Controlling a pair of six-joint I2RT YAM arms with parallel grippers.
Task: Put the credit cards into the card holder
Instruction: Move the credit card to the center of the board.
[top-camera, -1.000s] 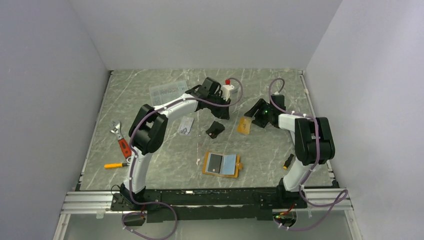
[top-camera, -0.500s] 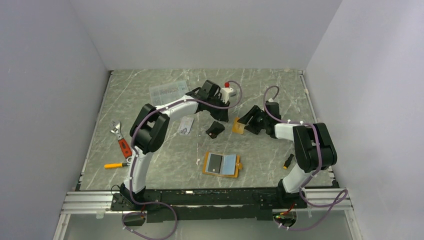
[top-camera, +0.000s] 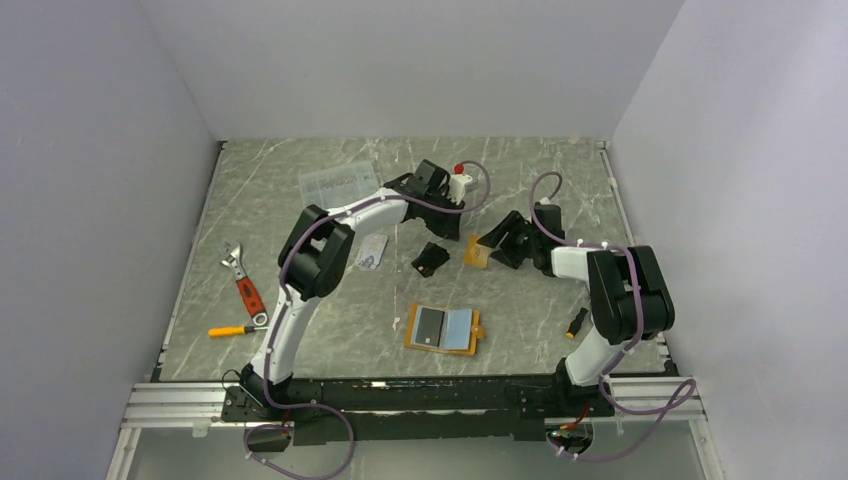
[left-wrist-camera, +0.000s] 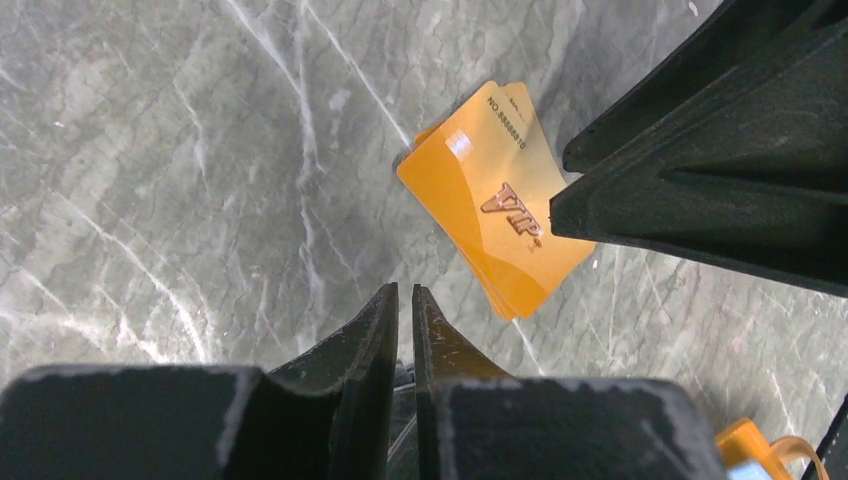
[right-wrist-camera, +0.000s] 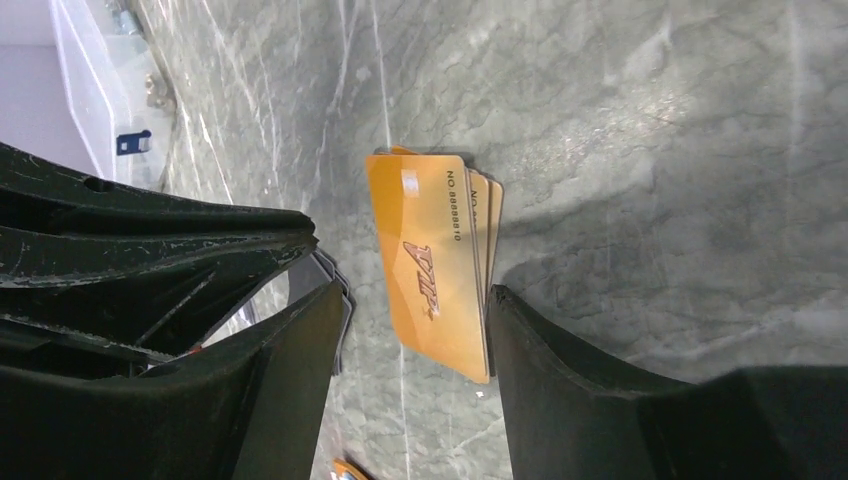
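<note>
right gripper (right-wrist-camera: 412, 300) jaws apart, straddling the orange cards (right-wrist-camera: 430, 265): fanned stack, flat on the desk (right-wrist-camera: 650, 150), right of centre, far half. left gripper (left-wrist-camera: 404, 310) all but together, holding nothing, just beside the stack. Cards look thin, stiff, slick and light, so likely hard to pinch flat. Suggest lifting at one long edge. holder (top-camera: 445, 328) lies open, near centre.
</note>
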